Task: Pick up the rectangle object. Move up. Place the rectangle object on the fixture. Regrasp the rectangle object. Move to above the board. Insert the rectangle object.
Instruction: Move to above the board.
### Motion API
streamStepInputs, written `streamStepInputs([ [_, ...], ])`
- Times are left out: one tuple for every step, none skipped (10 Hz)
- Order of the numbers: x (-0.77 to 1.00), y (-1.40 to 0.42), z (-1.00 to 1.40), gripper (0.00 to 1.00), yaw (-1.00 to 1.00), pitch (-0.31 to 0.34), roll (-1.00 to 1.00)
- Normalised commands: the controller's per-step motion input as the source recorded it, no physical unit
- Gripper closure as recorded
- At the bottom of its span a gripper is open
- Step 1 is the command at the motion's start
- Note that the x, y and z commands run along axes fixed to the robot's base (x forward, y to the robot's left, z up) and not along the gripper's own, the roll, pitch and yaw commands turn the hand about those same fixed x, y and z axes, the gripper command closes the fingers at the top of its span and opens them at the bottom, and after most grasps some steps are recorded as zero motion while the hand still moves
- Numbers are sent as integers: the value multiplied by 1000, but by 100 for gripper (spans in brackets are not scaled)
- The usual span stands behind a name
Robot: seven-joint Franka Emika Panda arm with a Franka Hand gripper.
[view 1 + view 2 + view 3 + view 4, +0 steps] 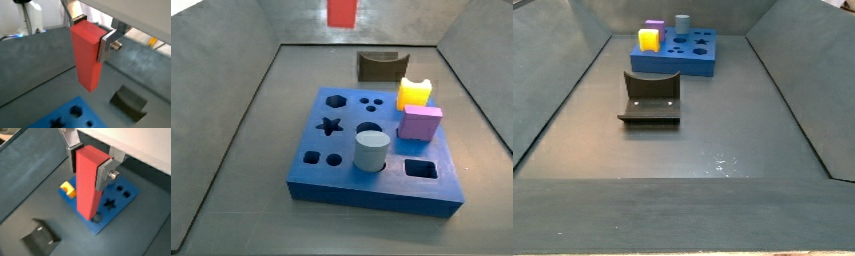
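Observation:
My gripper [92, 35] [89, 168] is shut on the upper end of the rectangle object [85, 57] [87, 185], a long red-orange block that hangs upright in the air. Two silver fingers press on its opposite sides. In a side view only the block's lower end [342, 12] shows at the top edge, high behind the fixture [380, 66] [651, 98]; the gripper is out of frame there. The blue board [338, 180] [700, 62] [127, 195] [70, 117] lies on the floor below. The fixture [130, 102] [39, 239] stands beside the board.
On the board stand a yellow notched block [413, 93] [67, 189] [649, 39], a pink-purple cube [420, 123] and a grey cylinder [370, 152] [683, 22]. Sloping grey walls [245, 110] enclose the floor.

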Motion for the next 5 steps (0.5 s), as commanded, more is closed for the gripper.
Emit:
streamStepInputs([
  [-89, -53, 9, 100, -12, 15, -1000],
  [-81, -26, 4, 100, -13, -2, -884],
  [-65, -4, 3, 100, -8, -21, -564],
  [-41, -3, 0, 100, -7, -16, -329],
  [-26, 3, 2, 100, -8, -10, -221],
])
